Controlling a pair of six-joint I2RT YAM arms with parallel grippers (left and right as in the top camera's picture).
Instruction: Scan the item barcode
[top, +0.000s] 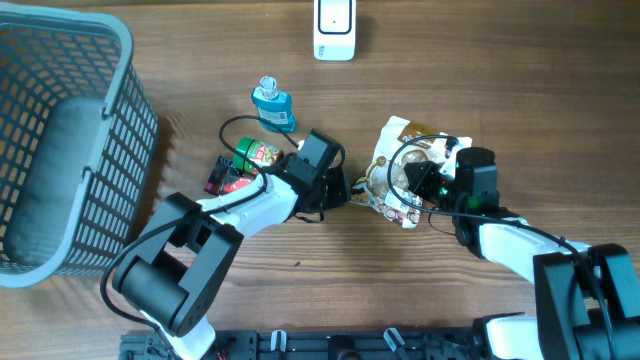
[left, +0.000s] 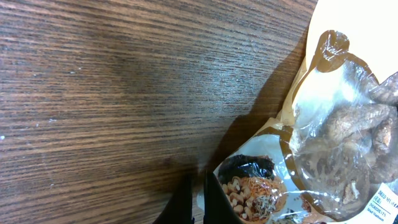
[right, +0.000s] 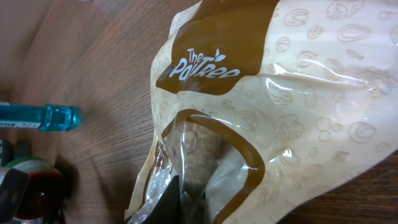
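The item is a tan and clear snack bag (top: 400, 165) printed with "The Poitree" (right: 298, 93), and nuts show through its window (left: 336, 124). It lies between my two arms. My left gripper (top: 347, 190) is shut at the bag's left corner (left: 200, 199), with a sliver of the bag's edge between the fingers. My right gripper (top: 425, 180) is shut on the clear film from the right side (right: 193, 198); one dark finger (right: 165, 201) shows behind the film. No barcode faces any camera. A white scanner (top: 334, 28) stands at the far edge.
A grey mesh basket (top: 130, 60) fills the left side. A blue bottle (top: 272, 105) lies behind the left arm and also shows in the right wrist view (right: 43, 117). A green-topped can (top: 258, 152) and a dark packet (top: 228, 178) sit beside that arm.
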